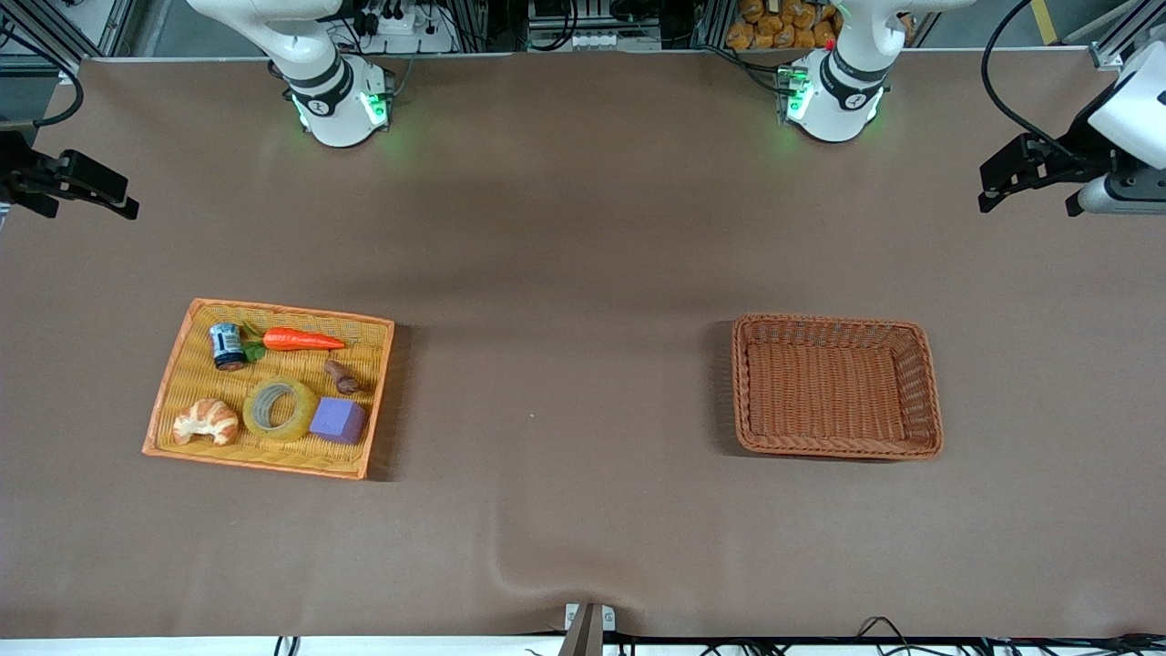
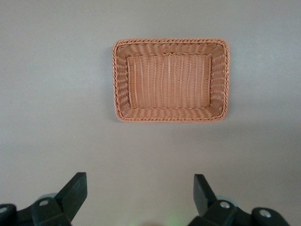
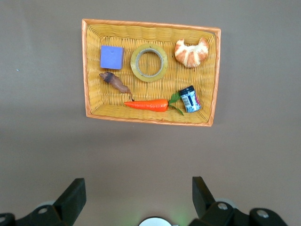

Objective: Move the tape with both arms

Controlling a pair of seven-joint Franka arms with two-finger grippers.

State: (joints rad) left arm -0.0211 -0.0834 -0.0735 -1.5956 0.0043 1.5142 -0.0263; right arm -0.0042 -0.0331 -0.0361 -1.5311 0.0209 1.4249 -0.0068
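Note:
The tape (image 1: 280,409), a translucent yellow ring with a grey-white core, lies flat in the orange tray (image 1: 273,466) toward the right arm's end of the table, between a croissant (image 1: 206,421) and a purple block (image 1: 338,420). It also shows in the right wrist view (image 3: 149,62). My right gripper (image 1: 100,189) is open and empty, up in the air over the table's edge at that end; in its own view (image 3: 138,186) it is well apart from the tray (image 3: 84,70). My left gripper (image 1: 1007,182) is open and empty, high over the left arm's end of the table (image 2: 139,181).
An empty brown wicker basket (image 1: 931,392) stands toward the left arm's end and shows in the left wrist view (image 2: 115,80). The tray also holds a carrot (image 1: 303,340), a small can (image 1: 227,346) and a brown piece (image 1: 342,375). Brown table cover lies between tray and basket.

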